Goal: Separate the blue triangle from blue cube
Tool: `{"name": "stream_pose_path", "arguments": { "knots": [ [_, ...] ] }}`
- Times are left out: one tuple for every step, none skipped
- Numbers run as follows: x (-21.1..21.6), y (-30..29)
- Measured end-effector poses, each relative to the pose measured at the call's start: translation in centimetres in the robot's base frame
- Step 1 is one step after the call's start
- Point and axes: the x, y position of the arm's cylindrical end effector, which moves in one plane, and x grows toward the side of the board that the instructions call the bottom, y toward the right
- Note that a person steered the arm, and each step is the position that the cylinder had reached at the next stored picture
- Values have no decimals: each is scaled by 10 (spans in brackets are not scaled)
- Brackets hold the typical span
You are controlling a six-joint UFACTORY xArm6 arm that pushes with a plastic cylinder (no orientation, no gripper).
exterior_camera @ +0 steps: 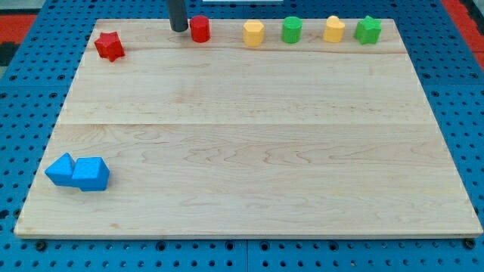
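The blue triangle block [60,169] and blue cube block [91,174] sit touching at the wooden bench's [265,151] bottom left, far from my tip [178,29] beside the red round block [200,29], which has no fingers, so a clumsy push might shove both together.

My tip [179,29] rests at the view's top, just left of the red cylinder [200,29]. The blue triangle [60,169] touches the blue cube [91,174] at the tabletop's [249,143] bottom-left corner.
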Motion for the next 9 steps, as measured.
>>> {"name": "stream_pose_path", "arguments": {
  "knots": [
    [-1,36],
    [0,29],
    [56,18],
    [121,55],
    [206,47],
    [282,8],
    [334,-64],
    [372,-122],
    [401,-160]
  ]
}}
